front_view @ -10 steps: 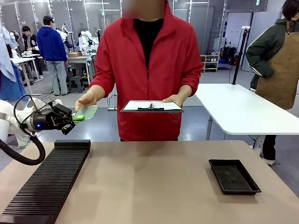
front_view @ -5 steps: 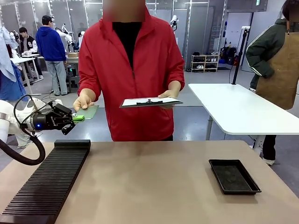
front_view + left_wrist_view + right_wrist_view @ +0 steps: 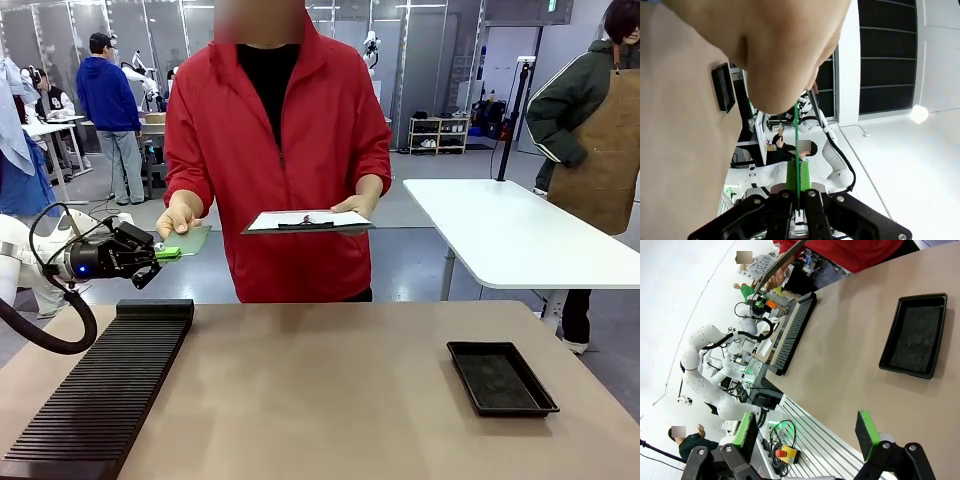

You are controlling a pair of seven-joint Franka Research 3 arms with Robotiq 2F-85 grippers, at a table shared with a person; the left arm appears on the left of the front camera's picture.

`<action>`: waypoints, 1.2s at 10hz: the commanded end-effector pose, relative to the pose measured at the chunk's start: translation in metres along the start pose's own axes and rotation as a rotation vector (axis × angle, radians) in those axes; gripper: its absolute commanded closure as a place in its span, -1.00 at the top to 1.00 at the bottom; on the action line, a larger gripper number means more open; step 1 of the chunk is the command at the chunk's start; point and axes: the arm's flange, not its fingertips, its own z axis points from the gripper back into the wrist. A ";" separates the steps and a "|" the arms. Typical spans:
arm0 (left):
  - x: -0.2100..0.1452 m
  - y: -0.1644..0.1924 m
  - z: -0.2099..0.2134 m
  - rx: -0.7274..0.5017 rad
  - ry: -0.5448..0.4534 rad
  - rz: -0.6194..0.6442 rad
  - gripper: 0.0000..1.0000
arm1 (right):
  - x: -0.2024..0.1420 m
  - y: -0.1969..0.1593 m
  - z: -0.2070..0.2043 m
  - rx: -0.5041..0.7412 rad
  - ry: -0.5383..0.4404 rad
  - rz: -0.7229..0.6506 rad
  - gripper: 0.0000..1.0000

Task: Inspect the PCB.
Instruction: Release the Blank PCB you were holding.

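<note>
we count one pcb (image 3: 192, 241), edge pinched in our left jaws beyond the far-left corner of the worktop (image 3: 330, 390); our right jaws gape.

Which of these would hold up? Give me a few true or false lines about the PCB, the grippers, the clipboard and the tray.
1. The left gripper is shut on the PCB. True.
2. The black tray sits on the table. True.
3. The clipboard lies on the table. False: the person's hand holds it up in the air.
4. The right gripper is shut. False: it is open.
</note>
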 end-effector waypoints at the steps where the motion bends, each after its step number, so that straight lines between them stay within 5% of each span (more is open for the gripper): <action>1: -0.002 0.000 -0.001 -0.008 0.004 0.000 -0.95 | 0.002 0.000 0.002 0.009 -0.008 0.022 1.00; 3: -0.002 0.000 -0.001 -0.008 0.004 0.000 -0.95 | 0.002 0.000 0.002 0.009 -0.008 0.022 1.00; 4: 0.000 0.000 0.000 0.000 0.000 0.000 -0.38 | 0.002 0.000 0.002 0.009 -0.008 0.022 1.00; 5: -0.001 0.000 0.001 0.020 -0.035 0.004 -0.37 | 0.002 0.000 0.002 0.009 -0.008 0.022 1.00; 6: -0.003 0.001 0.002 0.028 -0.036 0.020 0.20 | 0.002 0.000 0.002 0.009 -0.008 0.022 1.00; 7: -0.005 0.003 0.002 0.038 -0.025 0.040 0.22 | 0.002 0.000 0.002 0.009 -0.008 0.022 1.00; 8: -0.008 0.005 0.002 0.038 -0.016 0.044 0.78 | 0.002 0.000 0.002 0.009 -0.008 0.022 1.00; 10: -0.015 0.007 0.004 0.043 -0.018 0.054 1.00 | 0.002 0.000 0.002 0.009 -0.008 0.022 1.00; 12: -0.019 0.005 0.001 0.054 -0.012 0.052 1.00 | 0.002 0.000 0.002 0.009 -0.008 0.022 1.00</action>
